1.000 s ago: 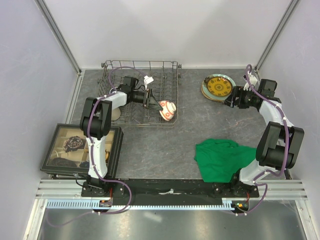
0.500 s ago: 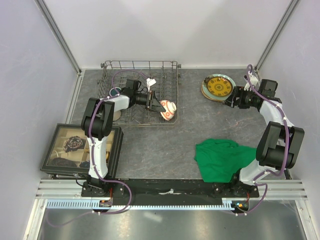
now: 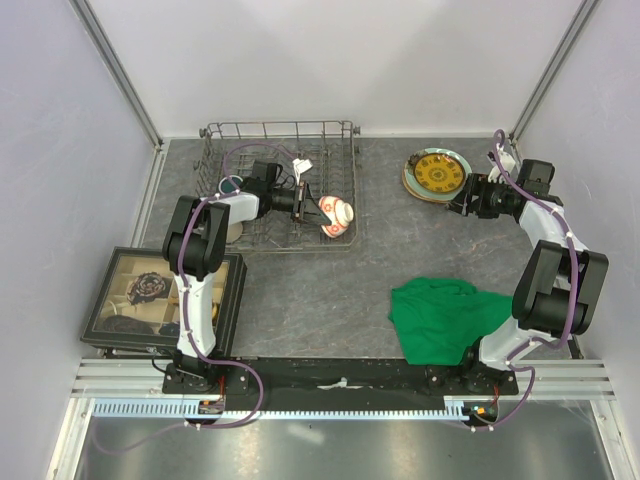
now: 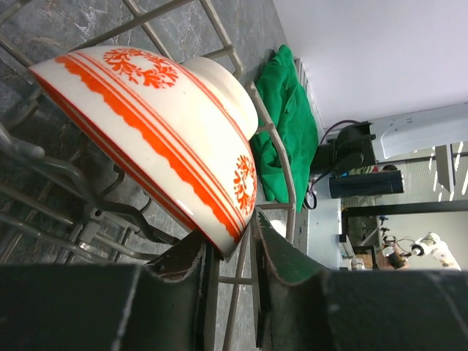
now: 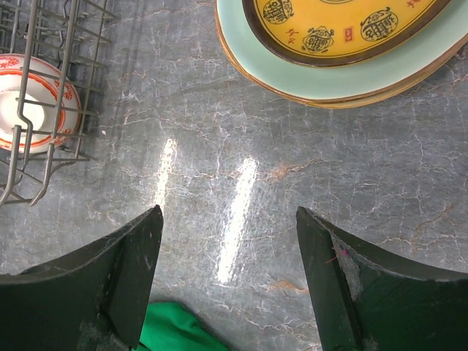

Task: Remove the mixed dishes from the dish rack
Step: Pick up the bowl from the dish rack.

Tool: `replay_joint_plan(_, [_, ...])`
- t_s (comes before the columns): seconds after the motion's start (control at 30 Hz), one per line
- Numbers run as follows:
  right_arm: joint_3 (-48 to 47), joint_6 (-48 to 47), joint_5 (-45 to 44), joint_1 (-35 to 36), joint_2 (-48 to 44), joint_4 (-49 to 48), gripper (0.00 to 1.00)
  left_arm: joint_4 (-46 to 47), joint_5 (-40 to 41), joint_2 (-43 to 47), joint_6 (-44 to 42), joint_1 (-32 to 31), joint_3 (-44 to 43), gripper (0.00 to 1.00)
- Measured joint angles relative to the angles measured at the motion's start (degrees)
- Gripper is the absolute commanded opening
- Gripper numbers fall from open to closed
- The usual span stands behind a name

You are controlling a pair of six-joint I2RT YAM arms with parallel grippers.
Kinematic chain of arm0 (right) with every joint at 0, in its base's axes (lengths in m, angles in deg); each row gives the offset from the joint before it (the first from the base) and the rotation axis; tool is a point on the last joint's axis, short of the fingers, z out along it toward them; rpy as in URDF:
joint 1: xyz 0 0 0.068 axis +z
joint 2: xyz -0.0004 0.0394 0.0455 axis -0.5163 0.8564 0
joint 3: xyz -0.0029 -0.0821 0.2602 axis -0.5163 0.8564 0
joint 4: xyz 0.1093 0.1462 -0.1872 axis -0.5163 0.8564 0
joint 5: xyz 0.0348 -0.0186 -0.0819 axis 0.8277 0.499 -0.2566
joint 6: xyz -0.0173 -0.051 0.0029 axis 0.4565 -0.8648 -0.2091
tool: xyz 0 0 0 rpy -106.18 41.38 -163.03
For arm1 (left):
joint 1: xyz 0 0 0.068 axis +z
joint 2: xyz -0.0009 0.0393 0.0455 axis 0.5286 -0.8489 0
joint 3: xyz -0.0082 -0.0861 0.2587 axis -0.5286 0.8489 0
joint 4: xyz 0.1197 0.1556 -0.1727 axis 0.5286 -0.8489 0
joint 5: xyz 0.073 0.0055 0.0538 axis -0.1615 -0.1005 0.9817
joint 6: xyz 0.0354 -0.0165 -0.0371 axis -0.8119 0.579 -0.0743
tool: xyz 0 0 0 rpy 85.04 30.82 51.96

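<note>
Counter: grey, marbled; everything I am working with stands on it.
Dish rack: grey wire rack, far left of the counter, upright tines inside and raised sides.
Compartment tray: black-framed, at the near left, beside my left arm's base.
Green cloth: crumpled at the near right, well apart from the rack.
Yellow-patterned plate: far right of the counter, on top of a stack.
Pale mint-green plate: directly under the yellow one; my right wrist view shows its rim ringing it.
Small red-and-white bowl: inside the rack at its near right corner, tipped on its side among the wires.
Left gripper: reaching into the rack, clenched on the bowl's rim; the wrist view shows one finger on each side of the rim.
Right gripper: released, fingers spread wide over bare counter just beside the plates, holding nothing.
</note>
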Motion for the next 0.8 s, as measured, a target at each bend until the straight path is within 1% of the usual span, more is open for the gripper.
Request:
replay_joint_plan(0.17, [0.0,0.0,0.2,0.0,0.0,0.0,0.81,0.7,-0.5,0.0,0.1,-0.3,0.0,0.15])
replay_joint_plan(0.23, [0.0,0.0,0.3,0.0,0.0,0.0,0.81,0.9,-0.8,0.0,0.2,-0.3,0.0,0.09])
replay_joint_plan(0.37, [0.0,0.0,0.3,0.0,0.0,0.0,0.81,1.1,-1.6,0.0,0.2,-0.3,0.0,0.02])
replay_joint_plan(0.8, [0.0,-0.4,1.2,-0.4,1.0,0.6,0.81,1.7,-4.4,0.0,0.6,-0.2,0.1,0.02])
